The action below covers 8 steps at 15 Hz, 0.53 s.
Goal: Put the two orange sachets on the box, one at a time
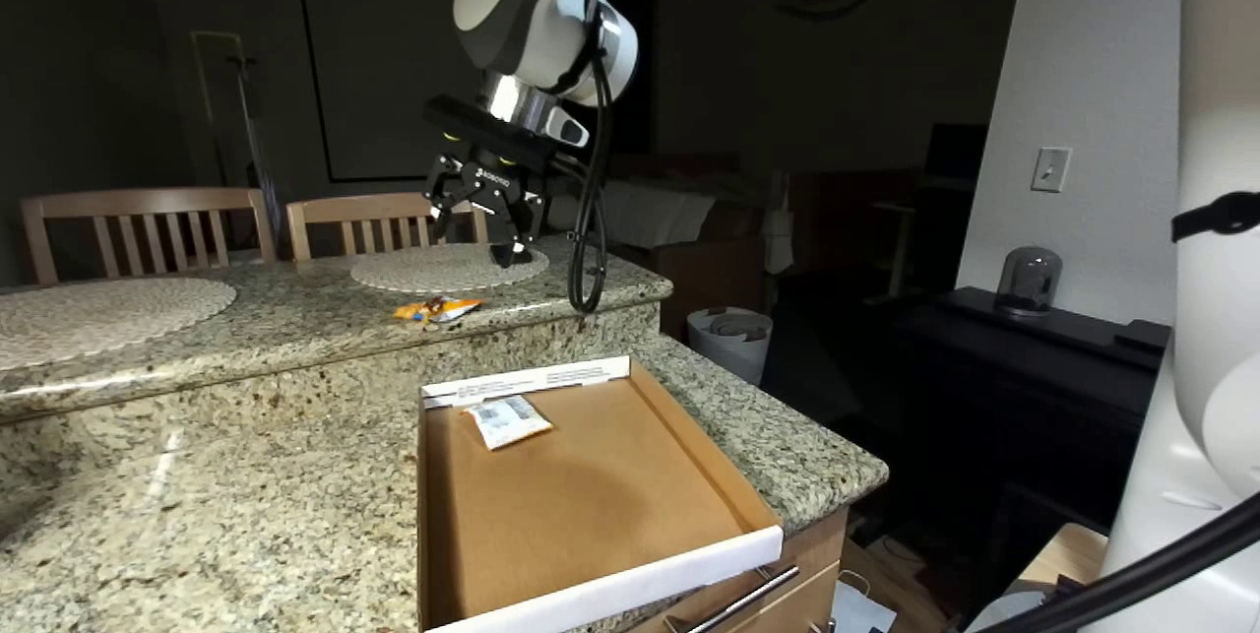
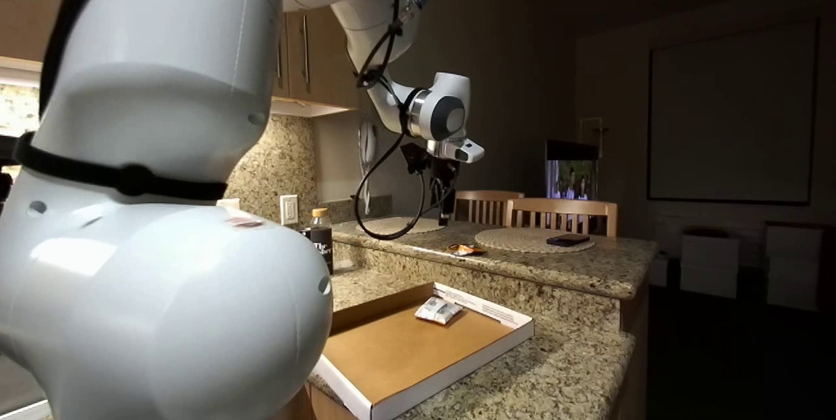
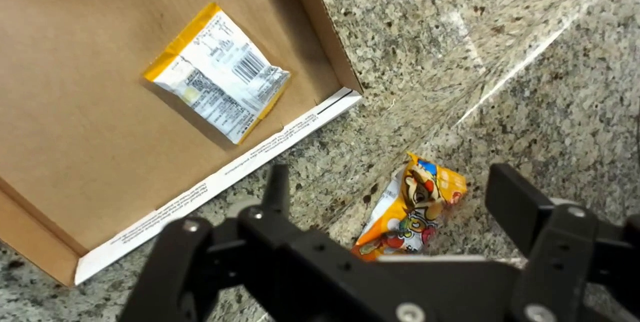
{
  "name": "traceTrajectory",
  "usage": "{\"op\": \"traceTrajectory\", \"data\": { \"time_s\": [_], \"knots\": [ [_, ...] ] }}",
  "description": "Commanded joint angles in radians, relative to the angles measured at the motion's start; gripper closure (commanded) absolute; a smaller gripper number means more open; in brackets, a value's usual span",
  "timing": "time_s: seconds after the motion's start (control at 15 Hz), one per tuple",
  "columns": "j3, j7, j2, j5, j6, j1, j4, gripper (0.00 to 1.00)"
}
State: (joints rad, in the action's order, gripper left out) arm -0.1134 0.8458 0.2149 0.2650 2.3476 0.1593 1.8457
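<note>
Box (image 3: 90, 136), brown inside with a white rim, spreads around 10 o'clock in the wrist view; 1 orange sachet (image 3: 217, 79) lies in it near that rim, white barcode side up. At 5 o'clock stands the gripper (image 3: 387, 187), its 2 fingers well apart. Seen between them, at 4 o'clock, the other orange sachet (image 3: 422, 207) rests on the raised granite counter (image 3: 560, 126), colorful printed side up, its lower end partly hidden by the gripper.
</note>
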Motion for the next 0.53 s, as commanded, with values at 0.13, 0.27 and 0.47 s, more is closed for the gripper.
{"op": "traceTrajectory", "data": {
  "time_s": [0.13,0.27,0.47],
  "knots": [
    [0.006,-0.095,0.234,-0.049,-0.133,0.013,-0.274,0.00],
    [0.007,-0.113,0.306,-0.031,-0.130,0.014,-0.346,0.00],
    [0.006,-0.119,0.400,-0.016,-0.125,0.018,-0.443,0.00]
  ]
}}
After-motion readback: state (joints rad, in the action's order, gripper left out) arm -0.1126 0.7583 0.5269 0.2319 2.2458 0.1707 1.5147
